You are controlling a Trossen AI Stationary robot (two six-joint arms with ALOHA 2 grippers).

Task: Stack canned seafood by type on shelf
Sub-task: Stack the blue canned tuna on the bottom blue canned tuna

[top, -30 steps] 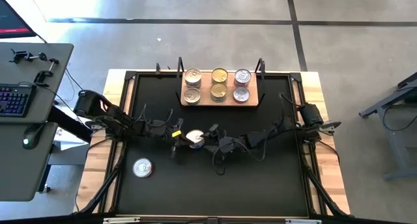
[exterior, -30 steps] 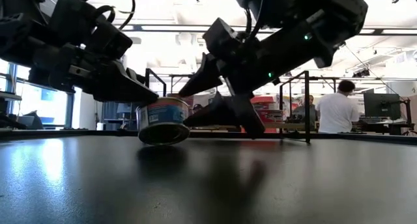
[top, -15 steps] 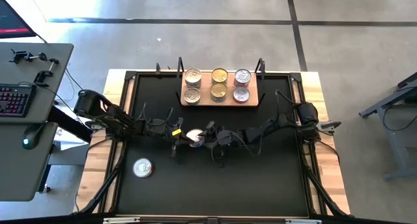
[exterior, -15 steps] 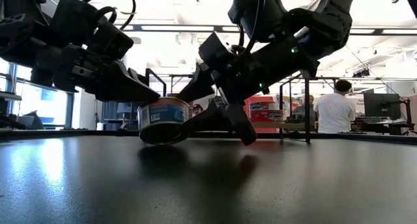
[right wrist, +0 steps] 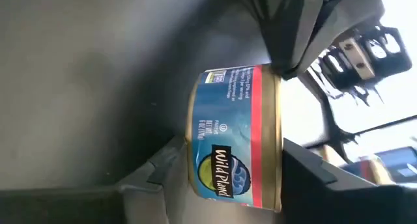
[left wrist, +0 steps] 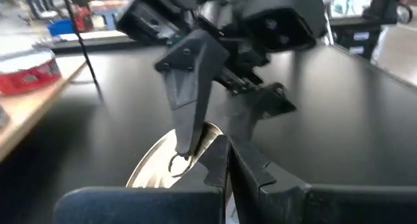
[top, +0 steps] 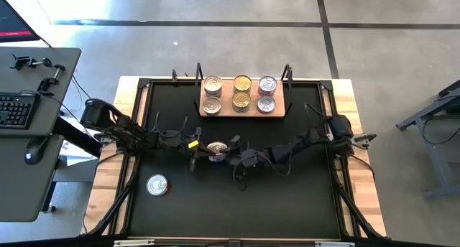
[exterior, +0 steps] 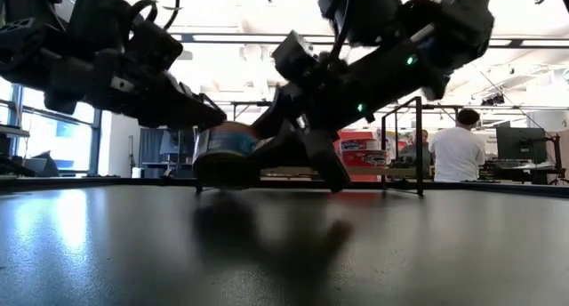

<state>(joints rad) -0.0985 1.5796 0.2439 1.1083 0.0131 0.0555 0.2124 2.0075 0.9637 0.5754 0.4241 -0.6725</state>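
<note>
High view, shelf: the shelf (top: 243, 107) stands at the far side of my black mat (top: 287, 197), carrying six tins in three pairs, silver on one end, gold in the middle, purplish on the other end.
High view, tin between my arms: a silver-lidded tin (top: 216, 148) is held up above mid-mat, with my left gripper (top: 198, 151) at one side of it and my right gripper (top: 231, 152) at the other.
High view, spare tin: another silver-lidded tin with a red rim (top: 157, 185) sits alone nearer the front, well apart from both arms.
Low view, tin: the blue-labelled tin (exterior: 224, 153) is tipped, wholly off the mat, wedged between my two sets of fingers.
Low view, room: a person in a white shirt (exterior: 460, 151) stands at a desk far behind.
Left wrist view, left pincer: my two fingers (left wrist: 251, 165) show at the bottom, across the rim of the tin's lid (left wrist: 168, 167); my other arm's finger comes down by the lid's pull ring.
Right wrist view, right pincer: my fingers (right wrist: 158, 167) stand apart on either side of the tin (right wrist: 236, 136), blue and red label showing; I cannot tell whether they grip it yet.
</note>
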